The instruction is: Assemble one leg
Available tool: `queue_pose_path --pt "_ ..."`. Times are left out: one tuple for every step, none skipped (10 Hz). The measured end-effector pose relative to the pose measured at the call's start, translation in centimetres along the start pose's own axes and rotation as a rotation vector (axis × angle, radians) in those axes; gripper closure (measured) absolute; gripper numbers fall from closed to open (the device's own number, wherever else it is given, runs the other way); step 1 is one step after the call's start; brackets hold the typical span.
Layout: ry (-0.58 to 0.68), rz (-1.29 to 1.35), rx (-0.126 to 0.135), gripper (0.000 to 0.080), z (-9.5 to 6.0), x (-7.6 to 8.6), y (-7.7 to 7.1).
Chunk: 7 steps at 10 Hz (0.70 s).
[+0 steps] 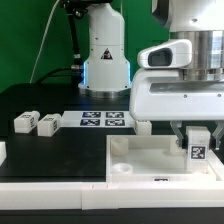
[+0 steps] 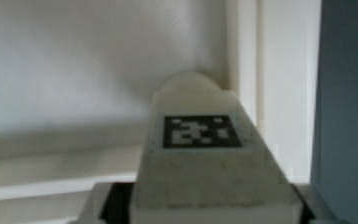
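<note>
gripper clamped on the leg over the white panel | exterior view only: two spare legs, marker board | wrist view only: leg's tag close up

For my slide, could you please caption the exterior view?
Pincer holds a tagged leg above the white panel.

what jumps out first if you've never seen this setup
The end effector at the exterior view's right, shut on a tagged white leg over the large white panel. Next, two spare legs on the black table at that view's left, and the marker board between.
</note>
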State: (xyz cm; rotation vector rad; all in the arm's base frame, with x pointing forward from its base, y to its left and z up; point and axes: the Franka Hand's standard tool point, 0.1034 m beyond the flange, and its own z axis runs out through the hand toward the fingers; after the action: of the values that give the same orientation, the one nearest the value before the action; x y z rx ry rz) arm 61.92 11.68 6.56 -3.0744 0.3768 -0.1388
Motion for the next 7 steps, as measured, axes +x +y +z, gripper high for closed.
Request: queue_pose_path --pt "0.002 0.129 -0.005 0.0509 0.0 0.2 0.4" --pt "0.005 0.232 -0.017 0.0509 -0.1 0.3 1.1" --pt "0.009 0.334 -0.028 0.0509 0.0 0.4 1.9" --pt "0.016 0.44 -0.038 0.0504 -0.1 0.6 2.6" --pt "0.024 0.517 -0.049 0.0504 -0.1 0.6 3.1" --pt "0.03 0.57 -0.056 0.0495 -0.1 0.7 3.5" --pt "0.032 0.634 -0.067 0.0495 -0.1 0.7 4.0"
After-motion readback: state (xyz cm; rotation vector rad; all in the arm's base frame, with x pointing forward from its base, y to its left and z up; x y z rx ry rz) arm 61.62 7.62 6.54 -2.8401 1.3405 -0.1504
